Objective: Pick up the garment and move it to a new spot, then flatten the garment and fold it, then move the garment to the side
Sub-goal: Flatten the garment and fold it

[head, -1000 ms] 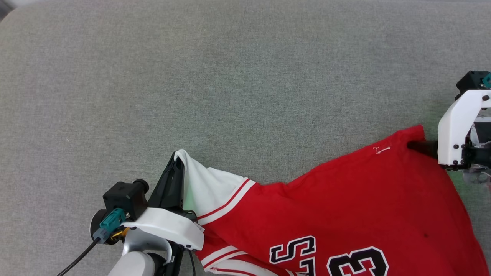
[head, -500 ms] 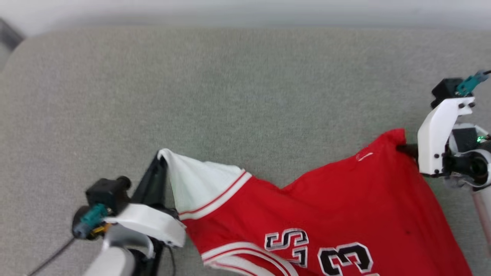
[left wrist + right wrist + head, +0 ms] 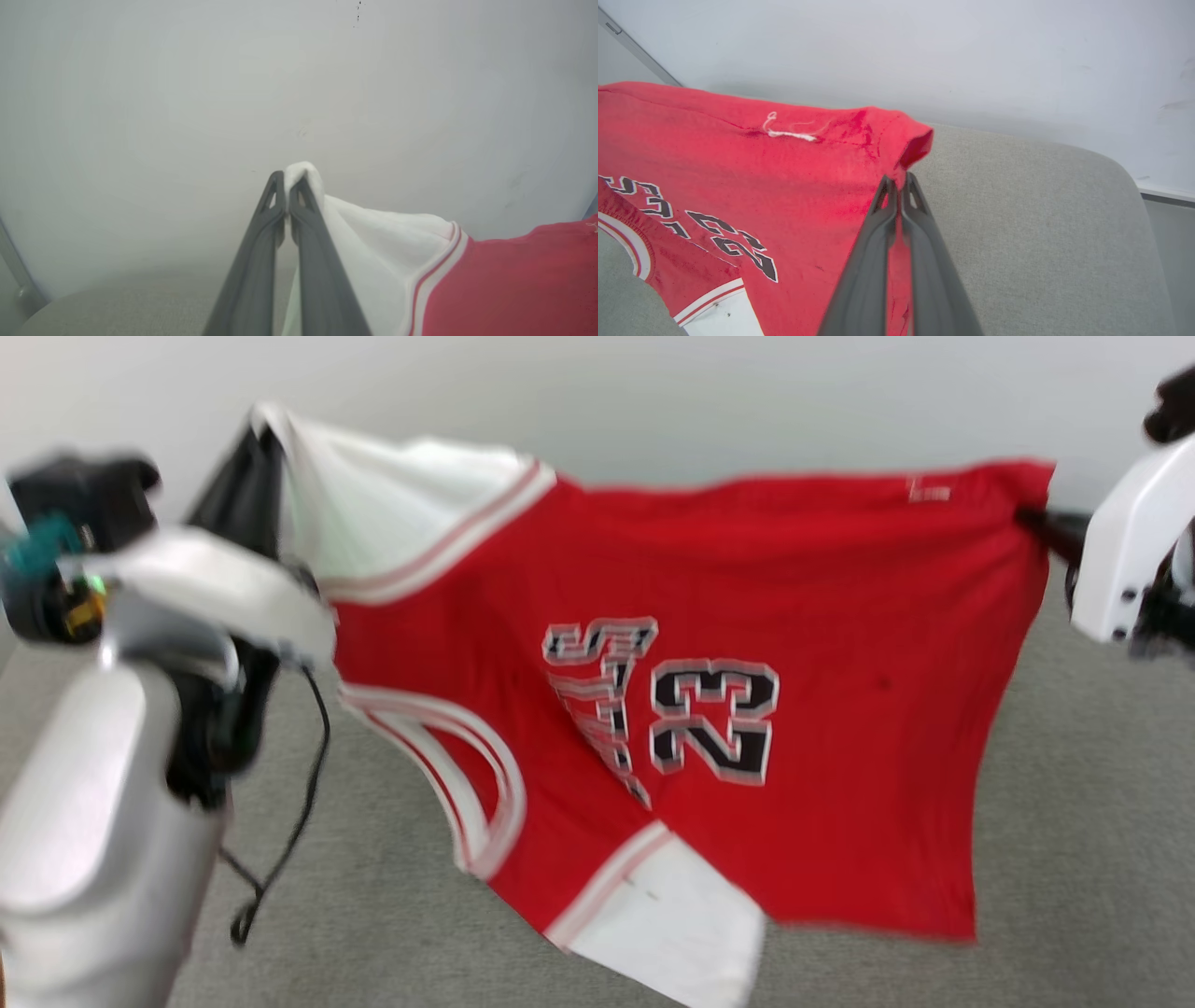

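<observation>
Both arms are held high and wide apart; the left hand (image 3: 287,181) pinches the one jersey's (image 3: 747,569) white sleeve, the right hand (image 3: 899,182) its red corner.

Both arms are held high and spread wide. Left gripper (image 3: 287,182): fingers pressed together on the garment (image 3: 794,597) sleeve tip. Right gripper (image 3: 899,184): fingers pressed together on a red corner. Left forearm (image 3: 84,859) rises at near left.
</observation>
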